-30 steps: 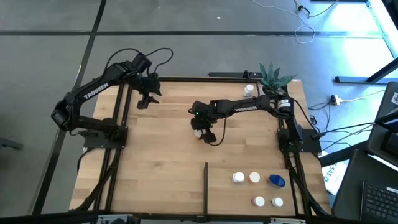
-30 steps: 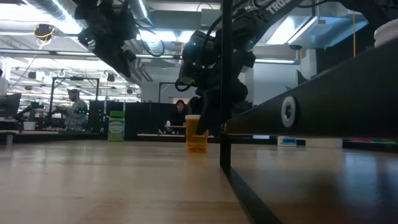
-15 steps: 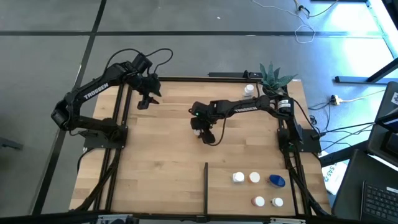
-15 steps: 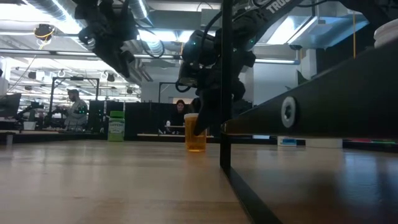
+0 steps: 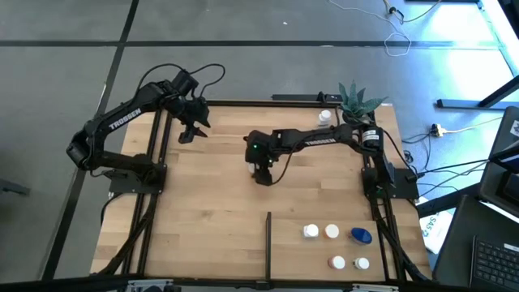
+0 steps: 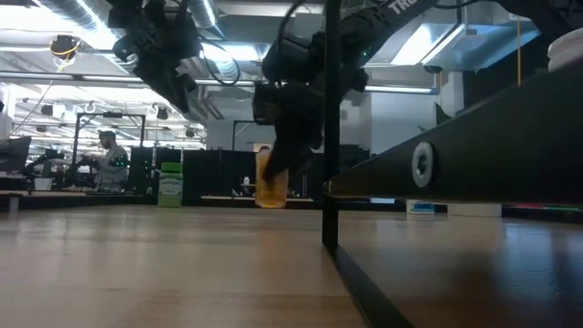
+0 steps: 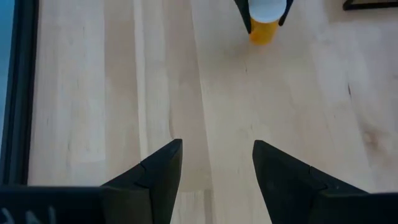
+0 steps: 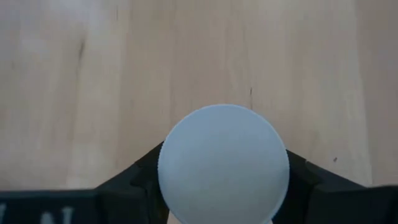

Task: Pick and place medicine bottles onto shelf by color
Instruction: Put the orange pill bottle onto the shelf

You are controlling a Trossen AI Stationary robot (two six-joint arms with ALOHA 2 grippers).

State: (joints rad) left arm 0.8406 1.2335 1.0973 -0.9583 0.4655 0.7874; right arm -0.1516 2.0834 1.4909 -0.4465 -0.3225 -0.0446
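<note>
Centre boards: I see bare table (image 5: 211,203) between the two arms.
Divider bar (image 5: 268,237): upright, blocks my sideways passage at the near edge.
Shelf corner: five bottles (image 5: 332,232), narrow gaps between them.
Far right corner: plant (image 5: 357,101) and, I think, another bottle (image 5: 325,117) beside it.

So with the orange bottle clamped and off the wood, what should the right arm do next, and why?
Probably carry it toward the shelf: the right gripper holds the white-capped orange bottle clear of the table, and the divider bar lies between.
</note>
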